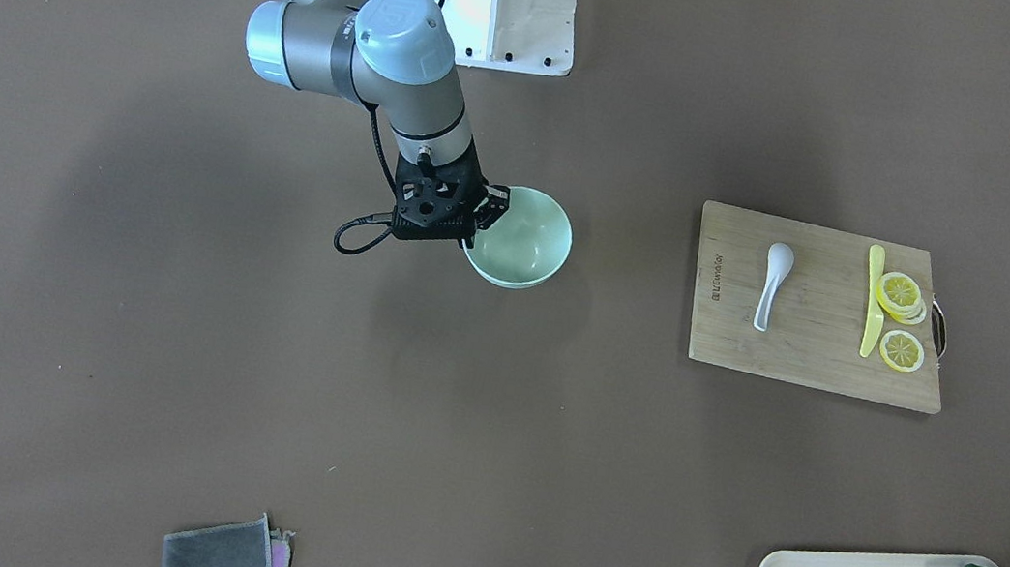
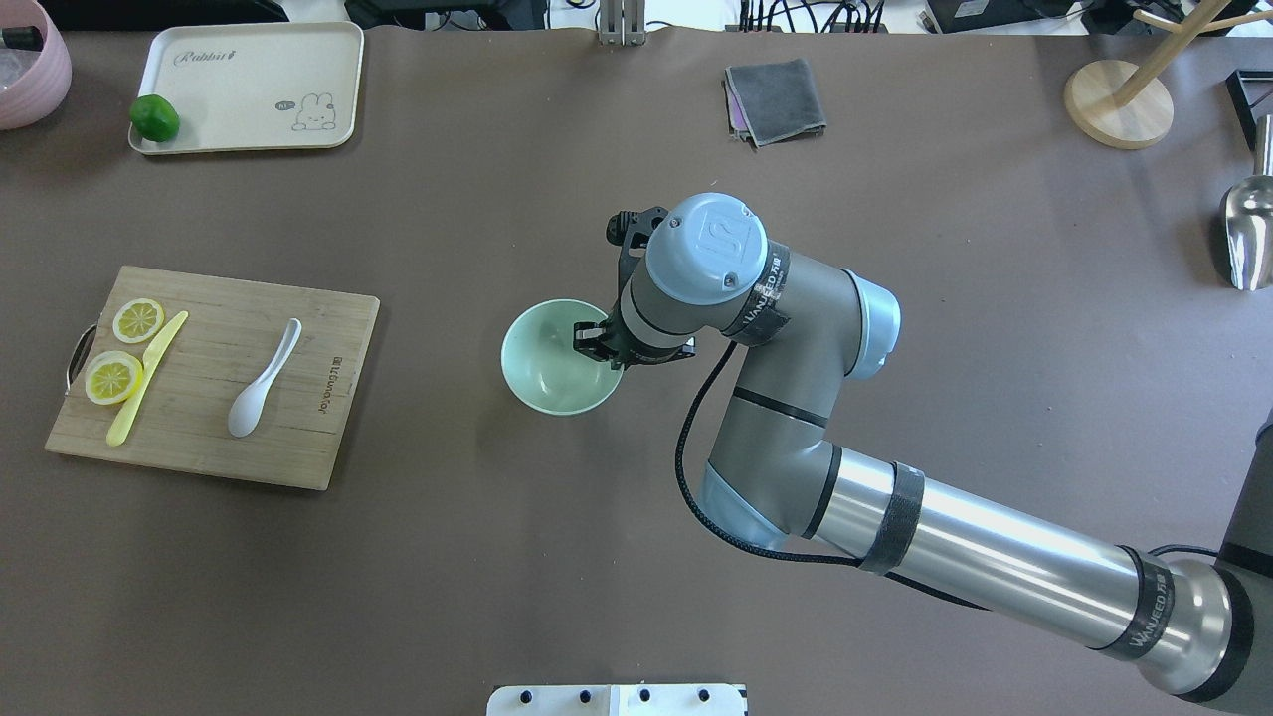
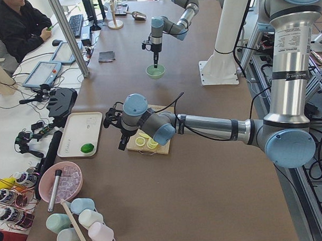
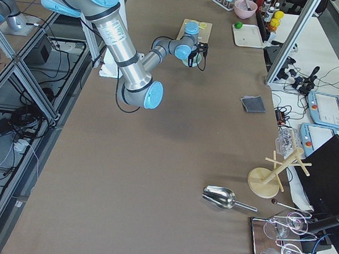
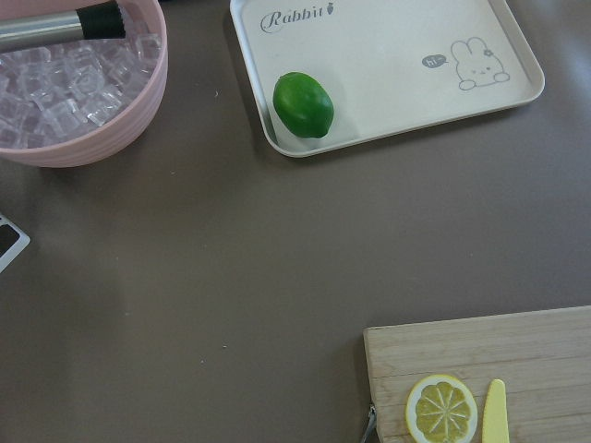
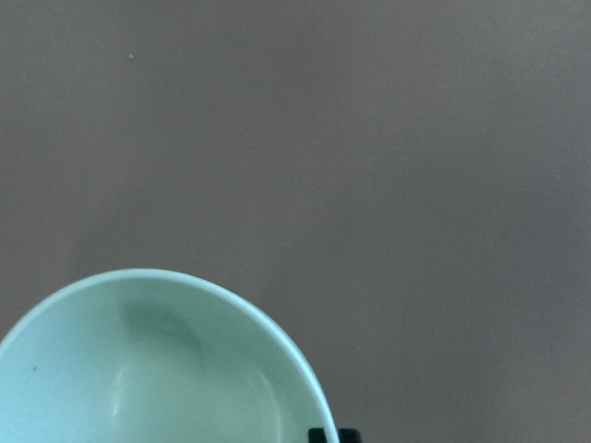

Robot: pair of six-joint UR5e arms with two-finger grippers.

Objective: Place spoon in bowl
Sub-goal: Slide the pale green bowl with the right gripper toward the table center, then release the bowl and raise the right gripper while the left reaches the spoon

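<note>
The bench (image 2: 398,597) carried one bowl (image 2: 542,383), one spoon (image 2: 261,386), one knife (image 2: 146,380), one board (image 2: 308,398), one tray (image 2: 249,80), one lime (image 2: 154,117), one ice tub (image 5: 92,148), one scoop (image 2: 1248,234), one wooden stand (image 2: 1119,104) and one cloth pile (image 2: 781,97). Lemon slices (image 2: 112,378) numbered at least two; whether more lay stacked beneath them could not be told. Two arms (image 2: 955,542) reached over it.
</note>
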